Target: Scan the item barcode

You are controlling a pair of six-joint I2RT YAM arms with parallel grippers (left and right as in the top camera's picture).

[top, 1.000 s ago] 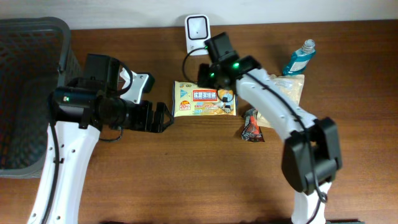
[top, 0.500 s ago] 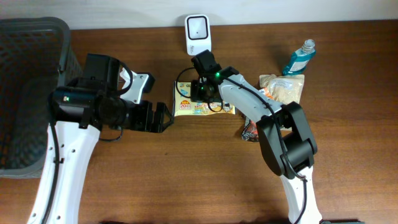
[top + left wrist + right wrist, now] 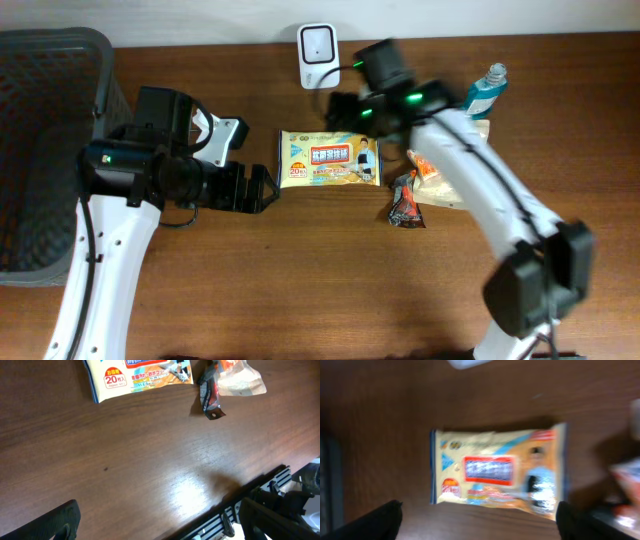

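Observation:
The item, a yellow-and-blue wet-wipe pack (image 3: 330, 160), lies flat on the brown table with its printed face up. It fills the middle of the right wrist view (image 3: 497, 472), blurred. My right gripper (image 3: 345, 107) hovers above the pack's far edge, open and holding nothing (image 3: 482, 520). The white scanner (image 3: 317, 45) stands at the table's back edge, just beyond the pack. My left gripper (image 3: 262, 190) is open a little left of the pack, empty (image 3: 160, 525); that pack shows at the top of its view (image 3: 140, 375).
A dark mesh basket (image 3: 50, 150) fills the left side. Right of the pack lie a red-and-black wrapper (image 3: 405, 200), a clear snack bag (image 3: 455, 150) and a blue bottle (image 3: 483, 90). The table's front edge shows in the left wrist view (image 3: 260, 485).
My right gripper, shut over the pack half a second ago, has opened and swung back to the right and up. The pack now lies fully uncovered. The left arm has not moved.

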